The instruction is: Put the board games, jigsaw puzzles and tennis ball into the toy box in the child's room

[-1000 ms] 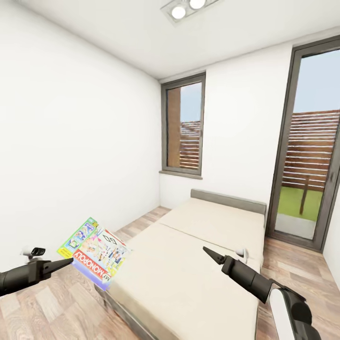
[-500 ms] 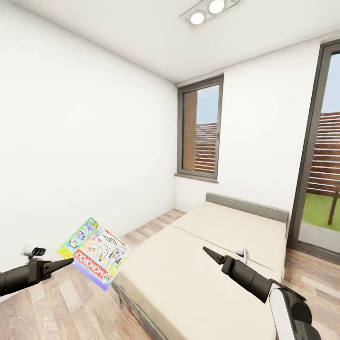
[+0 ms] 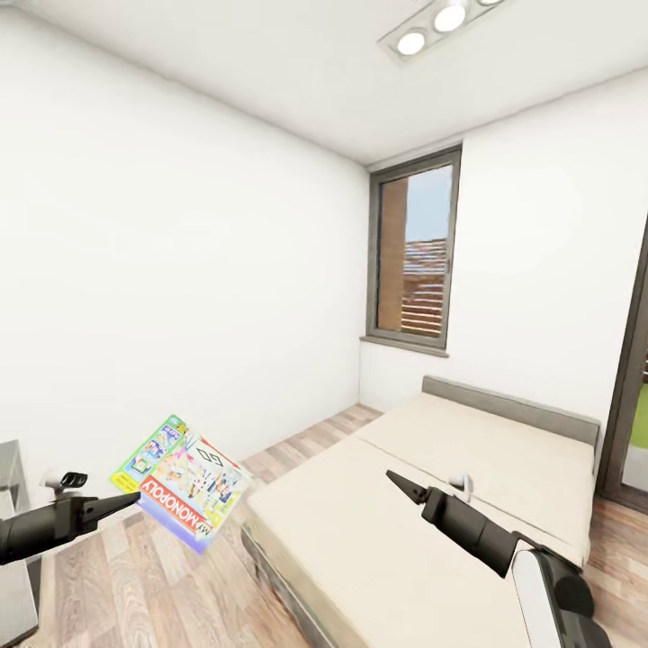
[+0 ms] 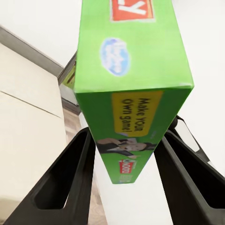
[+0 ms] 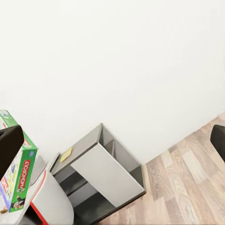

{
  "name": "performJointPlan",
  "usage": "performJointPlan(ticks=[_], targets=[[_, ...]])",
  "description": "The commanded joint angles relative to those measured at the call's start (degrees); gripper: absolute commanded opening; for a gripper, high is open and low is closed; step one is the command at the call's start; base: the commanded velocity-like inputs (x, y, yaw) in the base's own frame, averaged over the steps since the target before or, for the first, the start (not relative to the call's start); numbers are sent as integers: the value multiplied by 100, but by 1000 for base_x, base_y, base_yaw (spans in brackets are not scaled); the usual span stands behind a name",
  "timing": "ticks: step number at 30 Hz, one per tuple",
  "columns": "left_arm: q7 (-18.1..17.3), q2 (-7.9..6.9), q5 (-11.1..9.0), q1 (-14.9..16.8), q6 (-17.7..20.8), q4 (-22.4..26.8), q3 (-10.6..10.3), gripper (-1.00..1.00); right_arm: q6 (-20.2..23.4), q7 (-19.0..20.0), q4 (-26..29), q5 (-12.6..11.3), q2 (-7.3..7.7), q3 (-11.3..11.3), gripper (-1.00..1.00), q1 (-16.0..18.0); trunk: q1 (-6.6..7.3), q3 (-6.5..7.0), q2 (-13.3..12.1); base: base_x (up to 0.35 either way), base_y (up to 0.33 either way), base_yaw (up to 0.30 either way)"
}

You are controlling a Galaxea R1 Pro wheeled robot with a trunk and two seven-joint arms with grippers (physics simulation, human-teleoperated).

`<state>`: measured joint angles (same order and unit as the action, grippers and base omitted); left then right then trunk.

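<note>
A Monopoly board game box (image 3: 184,493), colourful with a green side, hangs tilted above the wooden floor beside the bed. My left gripper (image 3: 126,498) is shut on its edge. In the left wrist view the green box (image 4: 133,70) sits clamped between the two black fingers (image 4: 70,183). My right gripper (image 3: 402,487) hovers over the bed with nothing in it. In the right wrist view its fingers (image 5: 9,146) stand wide apart at the frame's edges, so it is open, and the same box (image 5: 18,183) is seen side on. The toy box, puzzles and tennis ball are out of view.
A wide beige bed (image 3: 432,513) with a grey headboard takes up the right of the room. A window (image 3: 414,261) is in the far wall. A grey shelf unit (image 5: 101,176) stands against the white wall, and its edge (image 3: 11,540) shows at far left.
The whole picture has slid to the right, so the camera has turned left. The glass door has mostly left the view and the shelf edge has come in. Arms and box hold their pose.
</note>
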<state>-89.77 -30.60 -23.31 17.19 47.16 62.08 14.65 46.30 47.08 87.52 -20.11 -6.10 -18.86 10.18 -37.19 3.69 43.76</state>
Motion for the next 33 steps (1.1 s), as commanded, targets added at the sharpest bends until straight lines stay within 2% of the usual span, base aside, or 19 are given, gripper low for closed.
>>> performJointPlan(ticks=[1,33], targets=[[-23,0,2,4,57,-3,-1,-100,29,20,-3,-1,-5,-13,100,2,21,23,-39,0,0,237],[-23,2,-16,4,48,-3,-15,-100,28,-6,-11,16,-5,22,100,2,724,779,-1322,0,0,239]])
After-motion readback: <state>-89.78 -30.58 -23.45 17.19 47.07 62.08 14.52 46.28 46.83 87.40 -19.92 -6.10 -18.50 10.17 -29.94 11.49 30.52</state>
